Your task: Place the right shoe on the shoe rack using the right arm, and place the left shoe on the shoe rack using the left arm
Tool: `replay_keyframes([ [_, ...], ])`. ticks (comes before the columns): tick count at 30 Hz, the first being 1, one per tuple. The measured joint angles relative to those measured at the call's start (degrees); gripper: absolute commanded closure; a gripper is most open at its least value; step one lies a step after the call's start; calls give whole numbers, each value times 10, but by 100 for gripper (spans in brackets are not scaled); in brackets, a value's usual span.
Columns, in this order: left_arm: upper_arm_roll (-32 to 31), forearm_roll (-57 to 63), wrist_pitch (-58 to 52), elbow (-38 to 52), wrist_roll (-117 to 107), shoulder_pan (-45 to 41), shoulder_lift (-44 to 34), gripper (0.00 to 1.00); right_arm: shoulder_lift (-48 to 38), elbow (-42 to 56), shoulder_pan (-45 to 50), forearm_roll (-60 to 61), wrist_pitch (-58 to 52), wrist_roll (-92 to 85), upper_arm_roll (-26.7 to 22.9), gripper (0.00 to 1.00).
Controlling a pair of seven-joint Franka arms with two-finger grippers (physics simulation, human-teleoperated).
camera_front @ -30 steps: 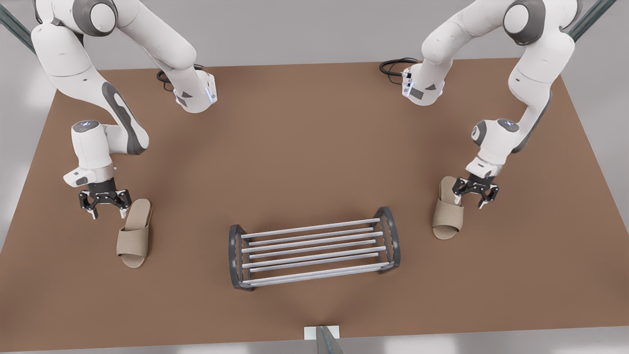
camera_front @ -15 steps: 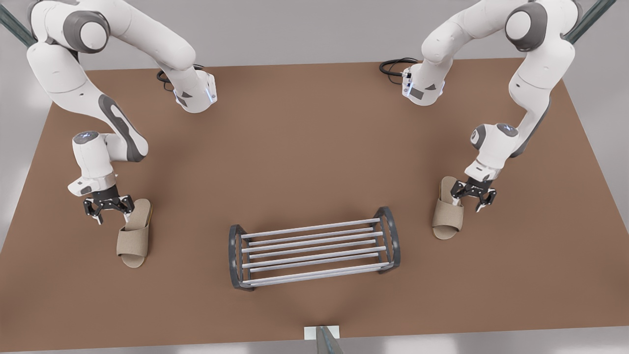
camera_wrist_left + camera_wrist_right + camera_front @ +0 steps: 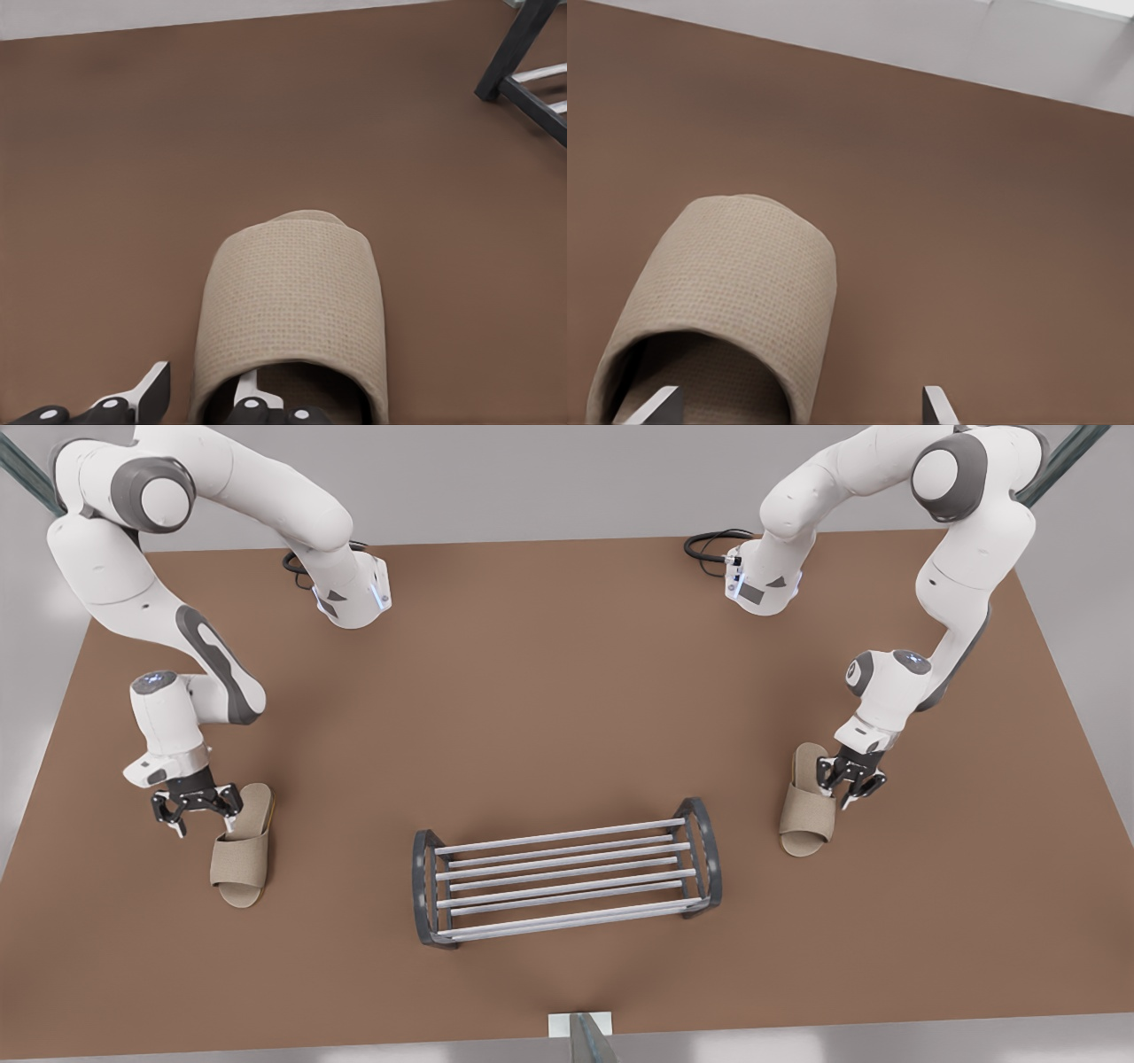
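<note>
Two beige open-toe slippers lie flat on the brown table. The left shoe (image 3: 241, 859) (image 3: 292, 292) is at the front view's right. My left gripper (image 3: 197, 808) (image 3: 202, 394) is low at its heel end, open, with one finger inside the slipper and one outside its outer wall. The right shoe (image 3: 806, 819) (image 3: 735, 274) lies at the front view's left. My right gripper (image 3: 850, 781) (image 3: 796, 405) is open at its heel, straddling the wall that faces away from the rack. The shoe rack (image 3: 567, 877) (image 3: 523, 66) stands bare between the slippers, nearer the front edge.
Both arm bases (image 3: 350, 593) and black cables (image 3: 709, 545) sit at the table's far edge. A small grey post (image 3: 580, 1036) stands at the front edge. Bare brown table (image 3: 549, 708) stretches between the arms and around the rack.
Both grippers have come down and in toward the heels of their slippers. The slippers and the rack have not moved.
</note>
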Motion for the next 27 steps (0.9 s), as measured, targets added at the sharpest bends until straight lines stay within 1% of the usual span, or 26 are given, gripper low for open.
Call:
replay_keyframes([
  [2,0,0,0,0,0,1,0,58,8,4,0,0,0,-1,0,0],
  [4,0,-1,0,0,0,1,0,59,16,8,1,0,0,-2,0,0],
  [8,0,-1,0,5,0,2,1,68,19,10,2,0,0,-3,1,0],
  [10,0,-1,0,8,0,2,2,70,24,12,2,0,0,-4,0,0],
  [12,0,-1,0,12,0,2,3,79,32,17,2,0,0,-4,0,0],
  [17,-2,-3,0,17,1,2,2,79,49,26,3,0,0,-5,1,0],
  [21,-12,-2,0,38,-5,2,-2,79,50,26,5,2,0,-5,5,0],
  [24,-29,-2,-3,62,-15,-1,-3,79,51,25,5,3,0,-5,8,0],
  [27,-72,-2,-31,97,-33,3,-27,79,53,25,8,3,0,-4,9,0],
])
